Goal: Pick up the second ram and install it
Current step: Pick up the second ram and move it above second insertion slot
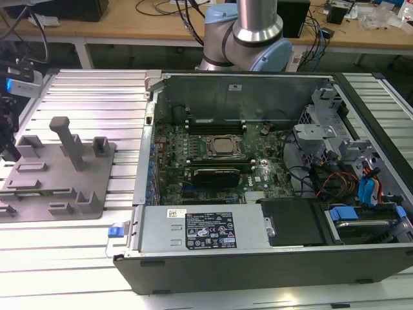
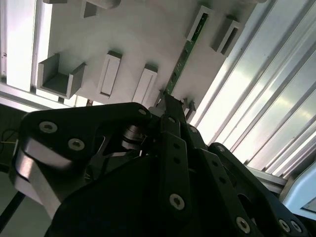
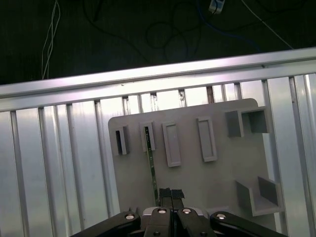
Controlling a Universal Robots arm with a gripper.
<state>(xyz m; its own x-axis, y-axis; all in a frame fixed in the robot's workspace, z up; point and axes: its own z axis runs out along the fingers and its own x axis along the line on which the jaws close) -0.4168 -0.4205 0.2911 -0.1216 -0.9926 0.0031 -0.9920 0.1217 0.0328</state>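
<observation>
- The ram [image 3: 152, 165] stands on edge on the grey tray [image 3: 207, 185], a thin green strip. Its far end sits in a small bracket [image 3: 147, 137] near the tray's edge.
- In the first wrist view the ram's near end runs in just beside the gripper [image 3: 171, 193] and goes out of sight behind the gripper's black body.
- The jaws are narrow, with the two tips nearly together and a thin seam between them. The ram's line passes next to the tips rather than into the seam. Whether anything touches it cannot be told.
- In the second wrist view the gripper [image 2: 173, 106] and its black linkage cover the near part of the scene. The ram [image 2: 185, 54] slants from the bracket [image 2: 200, 22] down to the fingertip, where its end is hidden. The tray [image 2: 138, 39] is cut off at the picture's edges.
- In the exterior view the tray [image 1: 48, 177] lies on the ribbed table [image 1: 97, 97], at the view's left of the open case [image 1: 258, 258]. The ram is too thin there to make out with certainty.
- A dark rig [image 1: 8, 123] over the tray is cut off by that view's left edge, so its form is unclear.
- The arm [image 1: 248, 32] is cropped at the top, behind the case.
- Inside the case the board [image 1: 213, 148] shows, partly shaded by the walls.
</observation>
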